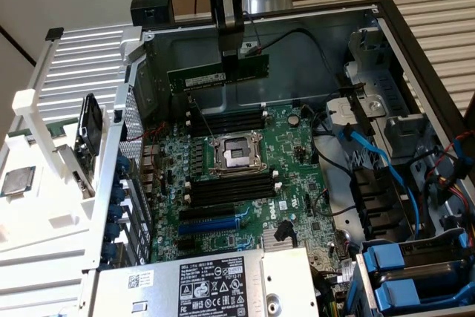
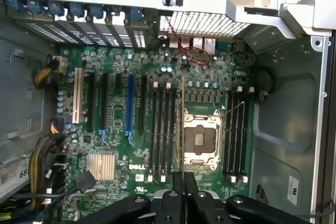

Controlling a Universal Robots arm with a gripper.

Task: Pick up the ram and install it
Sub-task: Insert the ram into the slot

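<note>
Ram [image 1: 217, 77] hangs above the processor socket [image 1: 236, 155], pinched by its top edge between the fingers of the gripper [image 1: 231, 56]. Carrying it well, I'd judge, means a level stick, parallel to the black slots [image 1: 226, 118] flanking that socket. It's a long green strip with a white label.

Inside the computer case [image 1: 297, 57], the ram [image 1: 215, 77] hangs in the gripper [image 1: 231, 56] above the motherboard [image 1: 297, 183]. The CPU socket [image 1: 236, 155] sits mid-board, one memory slot bank [image 1: 226, 119] behind it, a second bank [image 1: 223, 189] before it, the power supply [image 1: 215, 280] nearest; a processor chip [image 1: 16, 182] rests on the rack [image 1: 44, 235] at the exterior view's left.
</note>
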